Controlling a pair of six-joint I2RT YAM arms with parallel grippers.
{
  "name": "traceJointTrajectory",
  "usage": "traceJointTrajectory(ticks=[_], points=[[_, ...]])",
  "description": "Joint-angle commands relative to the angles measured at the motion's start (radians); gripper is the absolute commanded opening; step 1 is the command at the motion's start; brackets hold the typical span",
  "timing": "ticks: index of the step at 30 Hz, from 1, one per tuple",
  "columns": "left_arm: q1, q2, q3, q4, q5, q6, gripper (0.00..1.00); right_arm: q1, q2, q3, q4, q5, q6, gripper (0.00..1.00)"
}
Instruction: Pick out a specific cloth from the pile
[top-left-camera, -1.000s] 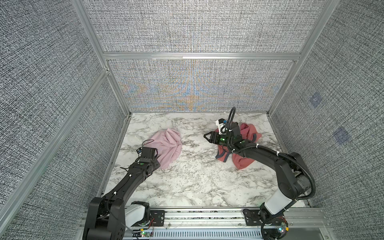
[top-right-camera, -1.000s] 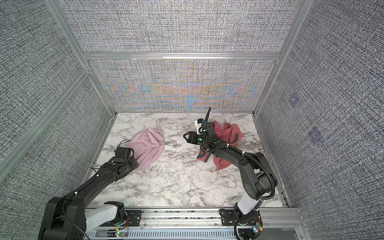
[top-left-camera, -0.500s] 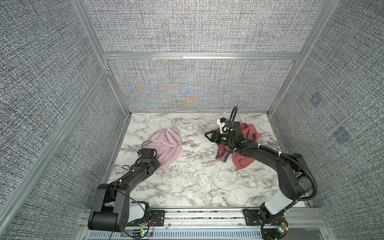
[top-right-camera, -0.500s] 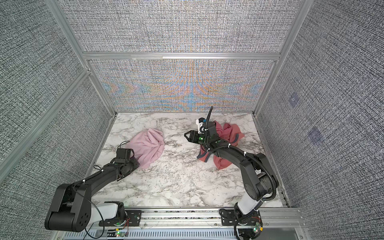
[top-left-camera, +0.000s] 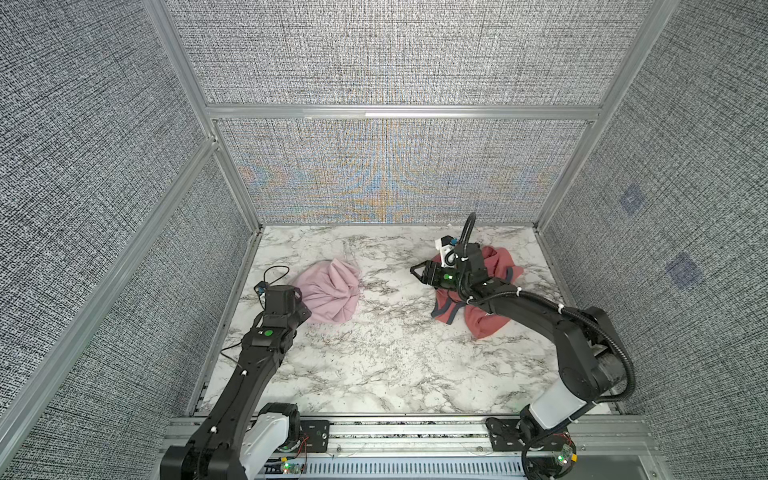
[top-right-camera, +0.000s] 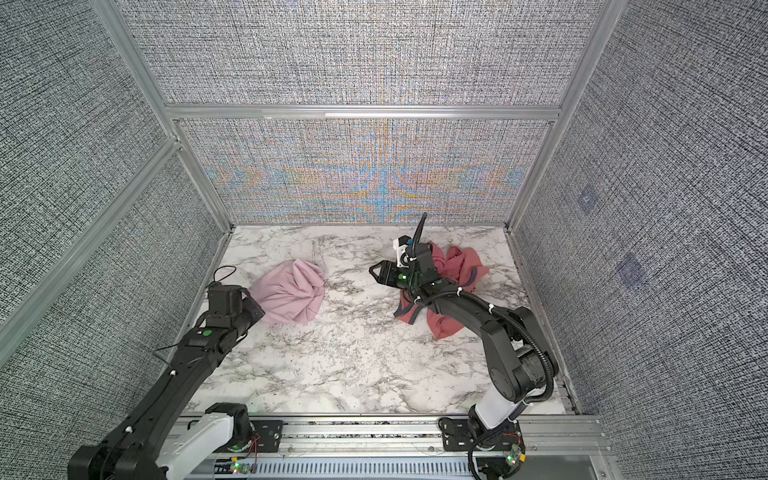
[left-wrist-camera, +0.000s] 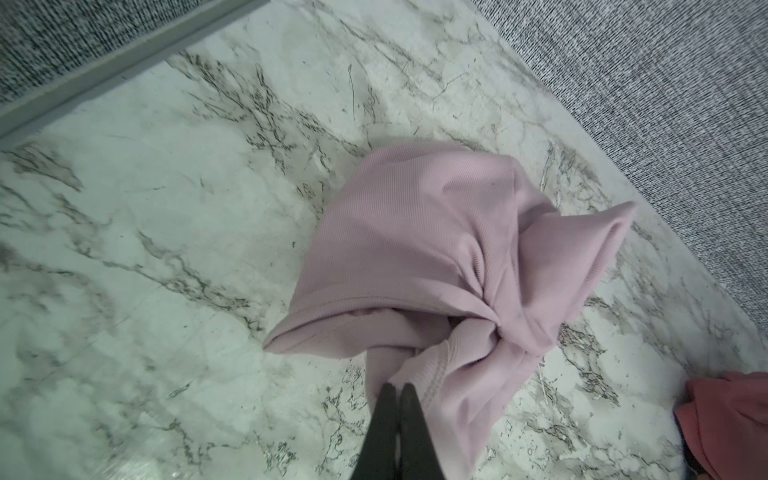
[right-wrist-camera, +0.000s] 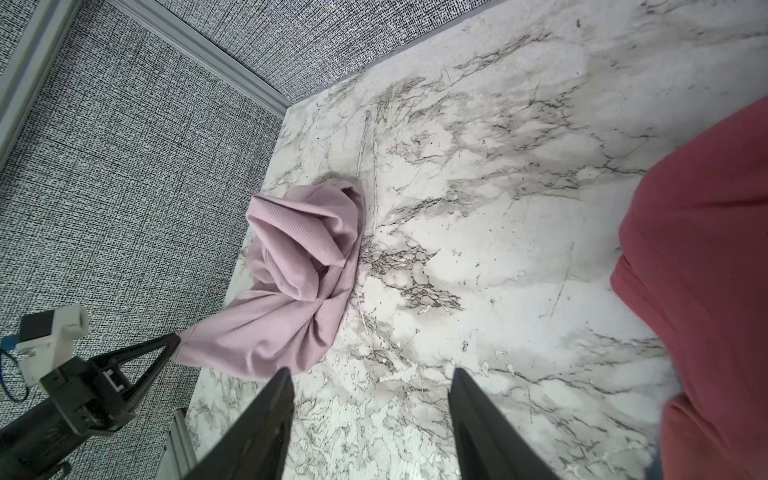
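Two heaps of fabric lie well apart on the marble table (top-left-camera: 374, 374) in both top views. We see the cloth (top-left-camera: 332, 293), pale pink, at centre left of the frame, and the pile (top-left-camera: 490, 291), coral-red with dark bands, at centre right. Our left gripper (left-wrist-camera: 397, 388) has its fingers pressed together, pinching the cloth's hemmed edge. Our right gripper (right-wrist-camera: 370, 382) hangs above bare marble beside the pile, fingers spread and holding nothing.

pale lilac-pink ribbed cloth (top-left-camera: 332, 294) all bunched up on the left of the marble, coral-red pile (top-left-camera: 486, 291) with grey-blue trim crumpled well apart on the right
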Motion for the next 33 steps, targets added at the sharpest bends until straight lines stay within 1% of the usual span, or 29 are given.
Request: traceJointTrajectory(ticks=[1, 3, 7, 9, 12, 19, 26, 30, 33], points=[[0.002, -0.049, 0.04, -0.079, -0.036, 0.021, 0.0, 0.0, -0.018, -0.017, 0.021, 0.001, 0.025, 0.61], [0.001, -0.07, 0.076, -0.095, -0.021, 0.054, 0.0, 0.0, -0.031, -0.028, 0.028, 0.003, 0.028, 0.61], [0.001, -0.096, 0.149, -0.107, -0.02, 0.076, 0.0, 0.001, -0.049, -0.036, 0.033, 0.007, 0.033, 0.61], [0.0, -0.075, 0.18, -0.093, -0.003, 0.095, 0.0, 0.001, -0.056, -0.034, 0.032, 0.009, 0.037, 0.61], [0.001, -0.006, 0.224, -0.053, 0.032, 0.127, 0.0, 0.004, -0.065, -0.038, 0.033, 0.015, 0.039, 0.61], [0.001, 0.207, 0.286, 0.115, 0.088, 0.186, 0.0, 0.005, -0.087, -0.039, 0.0, 0.039, 0.034, 0.61], [0.001, 0.452, 0.366, 0.248, 0.158, 0.197, 0.0, 0.005, -0.1, -0.021, -0.054, 0.073, 0.009, 0.61], [0.002, 0.592, 0.416, 0.296, 0.181, 0.199, 0.0, 0.005, -0.1, -0.014, -0.077, 0.086, 0.0, 0.61], [0.002, 0.712, 0.474, 0.287, 0.208, 0.165, 0.0, 0.006, -0.097, -0.006, -0.098, 0.096, -0.009, 0.61]])
